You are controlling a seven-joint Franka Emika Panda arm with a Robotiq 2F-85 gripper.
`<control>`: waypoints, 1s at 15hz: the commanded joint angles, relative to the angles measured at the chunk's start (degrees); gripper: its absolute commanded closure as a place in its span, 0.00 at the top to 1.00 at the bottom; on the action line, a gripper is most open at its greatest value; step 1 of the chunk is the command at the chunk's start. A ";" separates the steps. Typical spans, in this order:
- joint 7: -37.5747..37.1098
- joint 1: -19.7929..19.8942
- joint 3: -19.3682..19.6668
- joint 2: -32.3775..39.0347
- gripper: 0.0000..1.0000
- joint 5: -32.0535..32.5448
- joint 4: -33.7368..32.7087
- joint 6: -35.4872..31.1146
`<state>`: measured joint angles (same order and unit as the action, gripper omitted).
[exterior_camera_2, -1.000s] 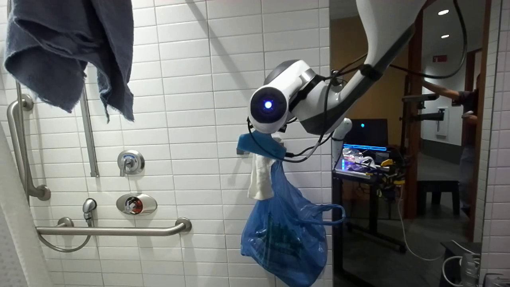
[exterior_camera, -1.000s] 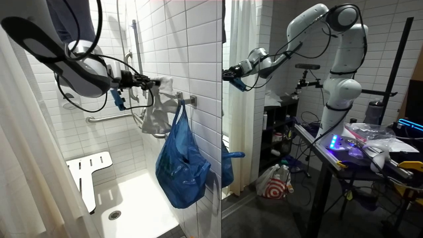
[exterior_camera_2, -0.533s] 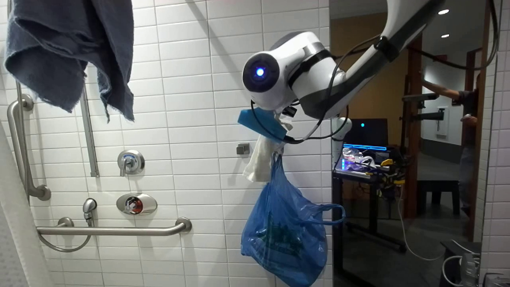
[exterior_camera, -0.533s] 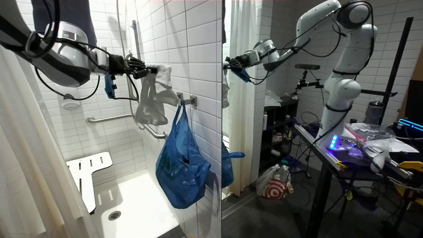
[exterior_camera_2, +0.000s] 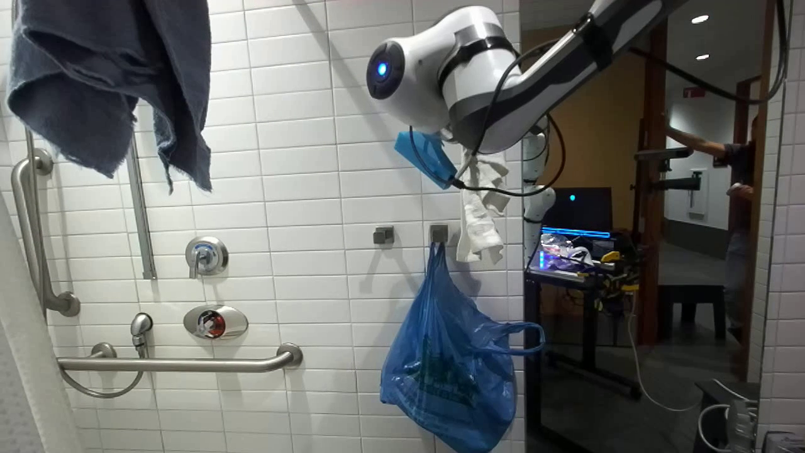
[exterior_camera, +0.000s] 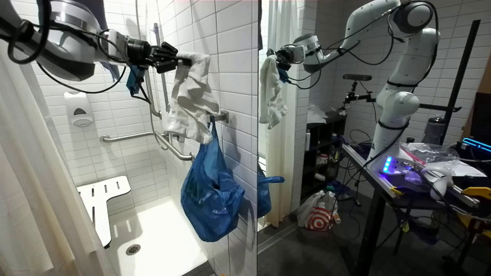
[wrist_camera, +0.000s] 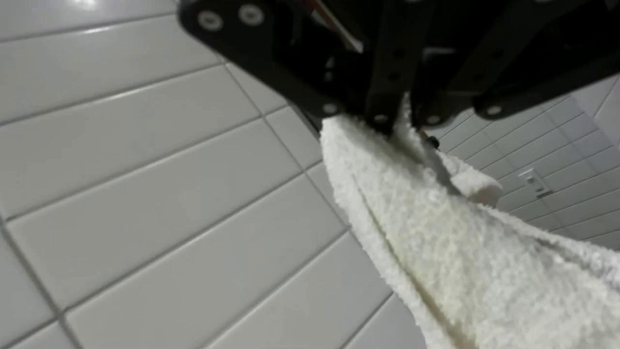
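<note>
A white terry cloth, pinched near its top in the end effector, hangs in loose, uneven folds beside the white tiled wall.

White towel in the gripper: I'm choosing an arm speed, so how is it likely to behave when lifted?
The white towel is probably floppy: it drapes in loose folds below the gripper. It may swing, being pinched near its top with the rest hanging. It seems unlikely to slip, as its surface looks fuzzy in the wrist view.
</note>
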<state>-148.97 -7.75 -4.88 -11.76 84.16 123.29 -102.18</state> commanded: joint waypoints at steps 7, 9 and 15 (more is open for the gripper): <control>0.04 2.96 1.40 6.91 0.01 -7.21 -10.58 8.51; 0.05 4.13 2.39 9.44 0.01 -9.18 -12.25 8.38; 0.01 6.16 4.00 10.78 0.01 -12.04 -12.73 7.36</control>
<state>-149.03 -2.05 -0.92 -0.55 73.67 111.63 -95.06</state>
